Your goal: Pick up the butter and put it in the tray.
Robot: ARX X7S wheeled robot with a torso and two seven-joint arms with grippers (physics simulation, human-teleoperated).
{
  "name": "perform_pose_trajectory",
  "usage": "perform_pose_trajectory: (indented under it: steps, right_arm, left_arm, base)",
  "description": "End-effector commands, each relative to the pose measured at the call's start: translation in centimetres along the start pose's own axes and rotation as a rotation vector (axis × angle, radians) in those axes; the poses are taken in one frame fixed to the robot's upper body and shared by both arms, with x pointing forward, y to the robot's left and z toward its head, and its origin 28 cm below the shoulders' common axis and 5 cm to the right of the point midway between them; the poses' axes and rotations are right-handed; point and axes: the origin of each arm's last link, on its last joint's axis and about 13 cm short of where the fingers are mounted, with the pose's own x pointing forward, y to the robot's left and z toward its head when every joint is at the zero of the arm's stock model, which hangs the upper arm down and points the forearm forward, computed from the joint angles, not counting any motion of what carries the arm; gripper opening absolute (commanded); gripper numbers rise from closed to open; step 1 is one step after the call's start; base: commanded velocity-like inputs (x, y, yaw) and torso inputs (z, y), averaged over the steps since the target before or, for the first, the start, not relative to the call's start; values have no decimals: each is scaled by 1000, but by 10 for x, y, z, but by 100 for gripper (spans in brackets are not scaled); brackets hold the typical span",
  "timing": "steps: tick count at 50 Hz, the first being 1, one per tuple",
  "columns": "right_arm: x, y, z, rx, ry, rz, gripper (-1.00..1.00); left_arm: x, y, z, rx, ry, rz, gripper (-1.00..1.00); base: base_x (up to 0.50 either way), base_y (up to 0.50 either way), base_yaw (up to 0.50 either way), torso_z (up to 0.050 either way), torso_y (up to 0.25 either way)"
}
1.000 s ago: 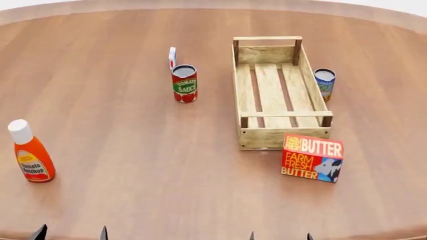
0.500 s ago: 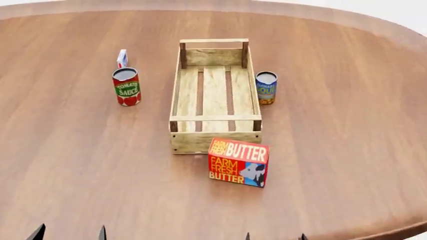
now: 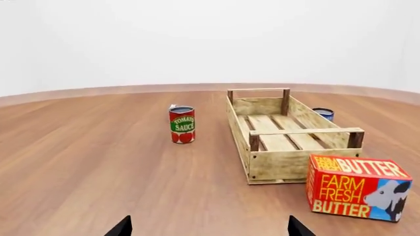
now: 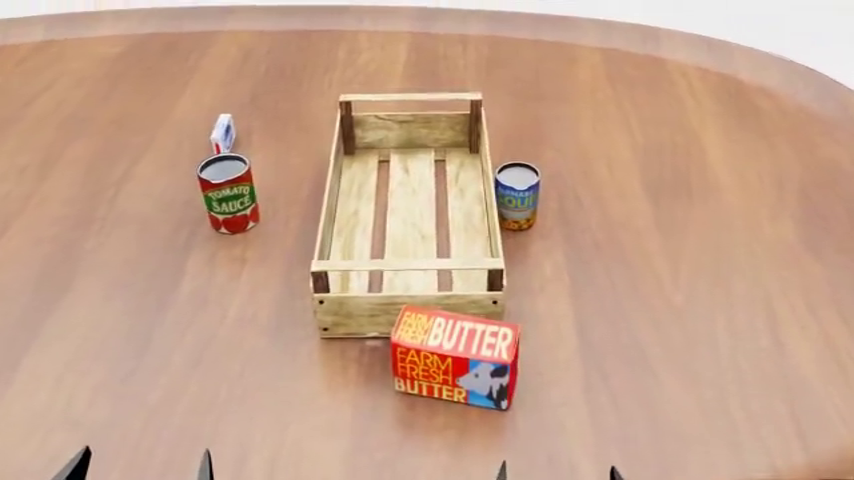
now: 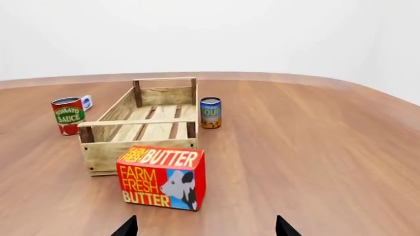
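Brown wood grain covers the round table (image 4: pixel 694 250), white wall behind. The butter (image 4: pixel 454 357) stands just beside the tray's (image 4: pixel 407 310) near end. Both grippers, left (image 4: pixel 139 466) and right (image 4: pixel 558 472), are spread open with nothing between their tips, well short of the tray.

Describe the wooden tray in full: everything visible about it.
The tray is a long, open crate of pale, weathered-looking wooden slats, with low sides, darker corner posts and a raised rail across each end. Its floor is three boards with gaps between them, and nothing lies inside. It sits flat on the brown wooden table, long axis running away from the robot. The butter stands just before its near end, a blue-labelled can beside its right side. No claw touches it.
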Motion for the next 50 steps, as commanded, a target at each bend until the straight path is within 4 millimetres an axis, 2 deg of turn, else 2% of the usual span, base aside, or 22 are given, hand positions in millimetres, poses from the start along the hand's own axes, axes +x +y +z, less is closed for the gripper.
perform_pose_trajectory:
  steps: [1,43,50]
  right_arm:
    - [1,0,-1,-12,11,-4,100]
    - [1,1,0,10,27,4,100]
    - [0,1,1,14,8,6,100]
  left_arm:
    - [0,0,0,4,-6,2,100]
    - [0,0,0,8,-12,6,100]
    - [0,0,1,8,-12,6,100]
  base:
    - [500,0,0,0,0]
    - [500,0,0,0,0]
    - [49,0,0,0,2]
